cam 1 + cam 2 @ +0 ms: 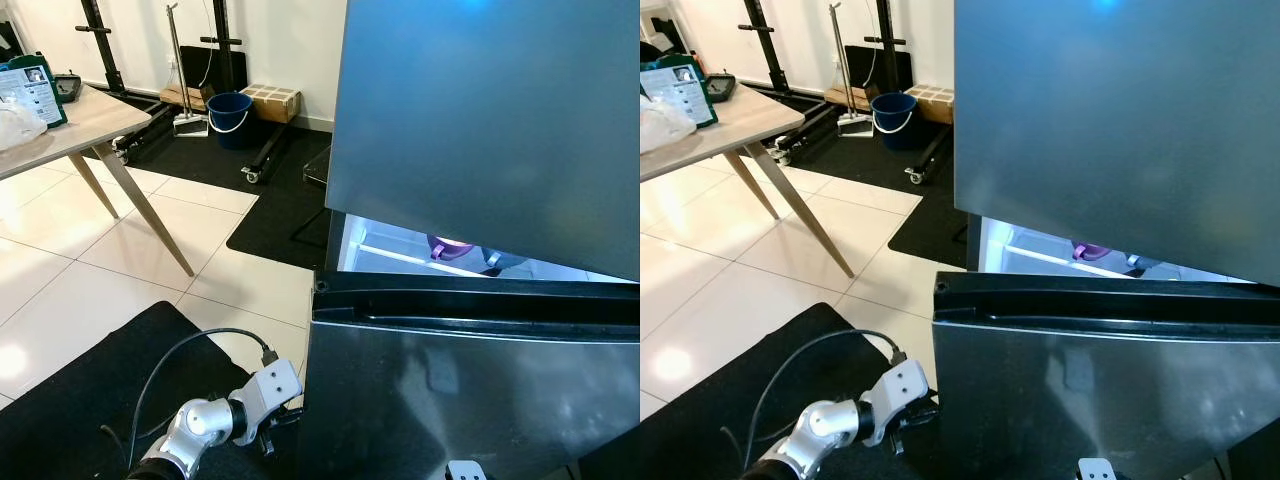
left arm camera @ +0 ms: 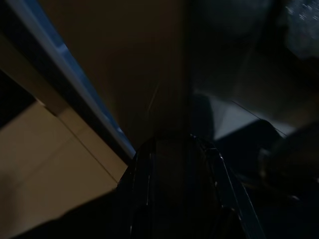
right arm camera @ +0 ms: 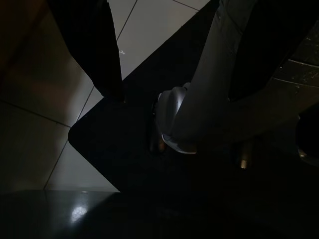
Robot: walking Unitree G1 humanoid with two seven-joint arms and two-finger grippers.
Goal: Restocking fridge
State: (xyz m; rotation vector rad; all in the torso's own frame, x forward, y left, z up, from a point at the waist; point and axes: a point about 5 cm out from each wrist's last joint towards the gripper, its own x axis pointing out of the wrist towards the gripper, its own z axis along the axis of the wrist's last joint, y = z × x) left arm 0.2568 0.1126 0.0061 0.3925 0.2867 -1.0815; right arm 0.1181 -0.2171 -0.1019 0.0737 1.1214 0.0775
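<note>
Beside fridge door point(image 1: 480, 400), left claw point(image 1: 270, 435).

Tiled floor point(image 1: 60, 300), black mats point(image 1: 70, 400), bucket point(image 1: 229, 117)

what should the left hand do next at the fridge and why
Probably draw the left hand outward along the lower door edge to swing it open. The hand sits low against that door's side, while the lower door already stands ajar, showing a lit shelf.
</note>
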